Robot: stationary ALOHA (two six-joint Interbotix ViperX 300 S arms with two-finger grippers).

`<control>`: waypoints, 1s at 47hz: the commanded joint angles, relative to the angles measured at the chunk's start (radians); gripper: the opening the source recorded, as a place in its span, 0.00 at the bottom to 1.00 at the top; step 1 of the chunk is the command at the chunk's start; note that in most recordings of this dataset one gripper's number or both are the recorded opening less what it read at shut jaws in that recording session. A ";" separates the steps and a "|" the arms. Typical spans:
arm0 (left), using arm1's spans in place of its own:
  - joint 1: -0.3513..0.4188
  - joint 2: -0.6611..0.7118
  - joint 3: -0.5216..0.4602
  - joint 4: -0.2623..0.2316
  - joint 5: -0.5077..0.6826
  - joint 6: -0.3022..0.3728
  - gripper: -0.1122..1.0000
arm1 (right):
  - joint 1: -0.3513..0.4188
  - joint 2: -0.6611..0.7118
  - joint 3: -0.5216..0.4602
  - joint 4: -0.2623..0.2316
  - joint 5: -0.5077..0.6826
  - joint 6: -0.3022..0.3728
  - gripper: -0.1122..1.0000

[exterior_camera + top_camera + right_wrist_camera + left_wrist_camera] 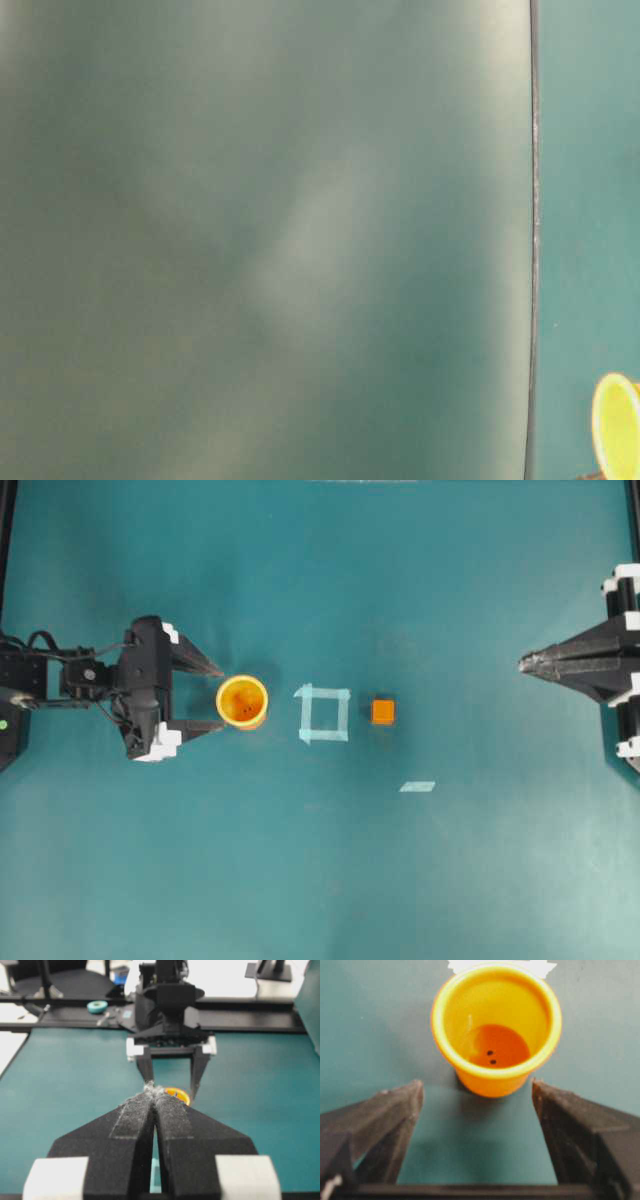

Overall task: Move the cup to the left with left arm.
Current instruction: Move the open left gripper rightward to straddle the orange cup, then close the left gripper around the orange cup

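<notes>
Overhead, the cup (242,701) shows as an orange-yellow ring with a paler rim, standing upright with its mouth facing up, on the teal surface (320,880) left of centre. The left gripper (216,696) has its jaws spread wide, and the cup sits just beyond the fingertips, in line with the gap, held by nothing. To the cup's right lies a pale tape square (324,714), then a small orange cube (383,712). At the far right the right gripper (523,663) has its jaws pressed together, empty.

At table level, the cup's yellow rim (616,425) shows at the frame's corner; the rest is blur.

From the left wrist, the cup (496,1030) stands upright, mouth open toward the camera, its floor darker orange with two small dark specks. The two black fingers (395,1110) flank the space just short of it, apart from its wall.

From the right wrist, the closed right gripper (152,1091) points at the left gripper (172,1087), with a sliver of the cup (177,1093) between that gripper's fingers.
</notes>
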 commanded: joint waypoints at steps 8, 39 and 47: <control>-0.003 0.015 -0.048 0.005 -0.017 0.002 0.86 | 0.000 0.006 -0.031 0.000 -0.003 0.002 0.10; -0.041 0.137 -0.150 0.008 -0.032 0.002 0.87 | -0.002 0.006 -0.035 0.000 0.011 0.002 0.10; -0.041 0.156 -0.172 0.008 -0.032 0.003 0.86 | -0.002 0.006 -0.035 0.000 0.012 0.002 0.10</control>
